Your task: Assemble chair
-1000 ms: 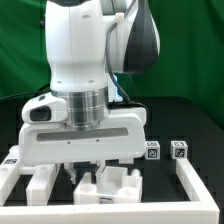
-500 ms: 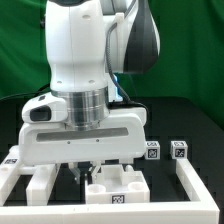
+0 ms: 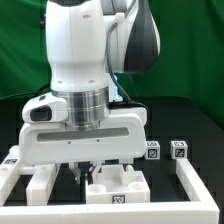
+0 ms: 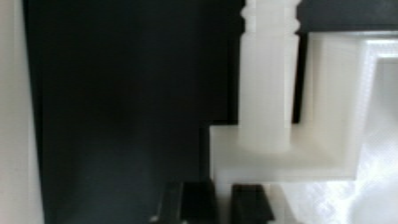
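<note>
My gripper [image 3: 87, 170] hangs low over the table behind a white notched chair block [image 3: 116, 186] that has a tag on its front. Its two dark fingers stand close together with the block's thin white wall held between them. In the wrist view the gripper [image 4: 214, 203] sits beside the corner of a white chair block [image 4: 285, 150], from which a white bar [image 4: 267, 60] runs away. One fingertip [image 4: 249, 200] overlaps the block's edge. Another white chair piece [image 3: 40, 182] lies at the exterior view's left.
Two small tagged white pieces [image 3: 152, 151] [image 3: 179, 150] stand at the exterior view's right. A white rail [image 3: 192, 178] runs along the right front. A tagged white piece [image 3: 10, 160] lies at the far left. The arm's wide hand body [image 3: 85, 135] hides the table behind it.
Since one second ago the fingers have drawn together, and the notched block below now shows its front tag. Nothing has moved in the last half second.
</note>
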